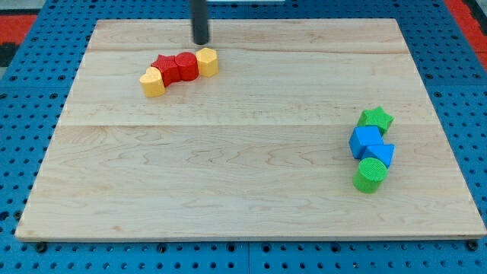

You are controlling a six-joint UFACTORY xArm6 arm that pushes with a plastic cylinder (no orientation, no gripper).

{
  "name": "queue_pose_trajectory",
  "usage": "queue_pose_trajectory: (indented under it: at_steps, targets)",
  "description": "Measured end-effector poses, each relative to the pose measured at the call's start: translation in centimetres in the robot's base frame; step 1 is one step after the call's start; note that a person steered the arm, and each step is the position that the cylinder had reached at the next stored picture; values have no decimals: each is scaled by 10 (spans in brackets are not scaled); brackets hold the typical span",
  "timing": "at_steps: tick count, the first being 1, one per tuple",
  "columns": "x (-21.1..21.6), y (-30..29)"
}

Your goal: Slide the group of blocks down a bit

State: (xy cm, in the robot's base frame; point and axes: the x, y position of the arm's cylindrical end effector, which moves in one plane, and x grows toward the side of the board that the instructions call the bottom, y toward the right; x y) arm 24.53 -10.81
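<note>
A row of touching blocks lies in the upper left of the wooden board (228, 175): a yellow block (153, 82) at its left end, a red star-shaped block (166, 67), a red cylinder (186, 66) and a yellow block (208, 61) at its right end. My tip (200, 42) stands just above the row's right end, close to the right yellow block and not touching it.
A second cluster sits at the right: a green star (376, 119), a blue cube (367, 141), a blue block (382, 154) and a green cylinder (370, 175). The board lies on a blue pegboard (23, 114).
</note>
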Motion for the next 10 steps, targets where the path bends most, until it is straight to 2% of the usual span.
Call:
queue_pose_trajectory:
  at_steps: [5, 8, 10]
  targets:
    - [-1, -13]
    - [11, -18]
    - [39, 4]
